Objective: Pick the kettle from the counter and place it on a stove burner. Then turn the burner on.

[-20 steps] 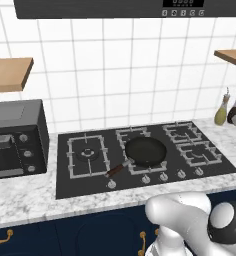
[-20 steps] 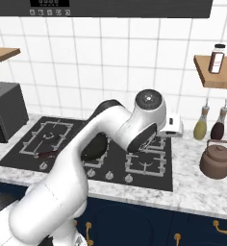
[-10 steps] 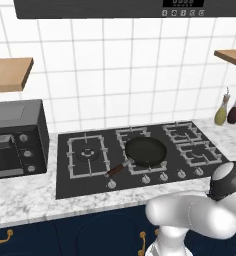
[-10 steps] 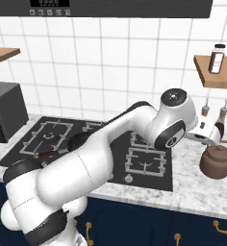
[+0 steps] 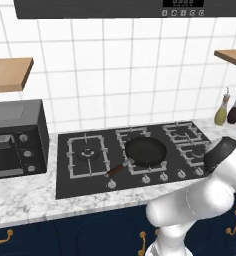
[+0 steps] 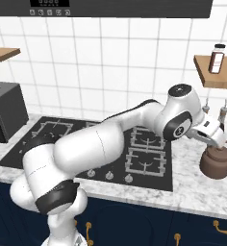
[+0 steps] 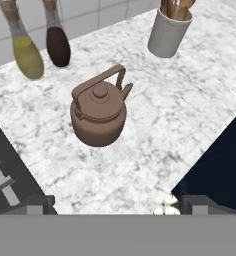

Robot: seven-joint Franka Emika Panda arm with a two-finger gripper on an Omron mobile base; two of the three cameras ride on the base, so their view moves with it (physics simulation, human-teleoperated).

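The brown-copper kettle [image 7: 99, 117] stands upright on the marble counter [image 7: 190, 115], right of the black cooktop [image 6: 149, 178]. In the right base view the kettle [image 6: 217, 163] sits just under my gripper [image 6: 217, 142], which hovers above it without touching. In the hand view my gripper [image 7: 117, 204] is open, its fingertips [image 7: 40, 202] set wide apart with nothing between them. The nearest stove burner [image 6: 145, 163] lies left of the kettle. Another stove burner [image 5: 87, 152] is bare at the cooktop's left.
A black frying pan [image 5: 146, 151] sits on the middle burner. Two slim bottles [image 7: 25, 55] [image 7: 57, 45] and a utensil cup [image 7: 170, 32] stand behind the kettle. A wooden shelf [image 6: 214, 72] hangs above. The counter's front edge [image 7: 200, 165] runs close by. A toaster oven [image 5: 15, 137] stands far left.
The arm has swung right across the cooktop, carrying the open gripper from over the burners to above the kettle. The kettle and pan have not moved.
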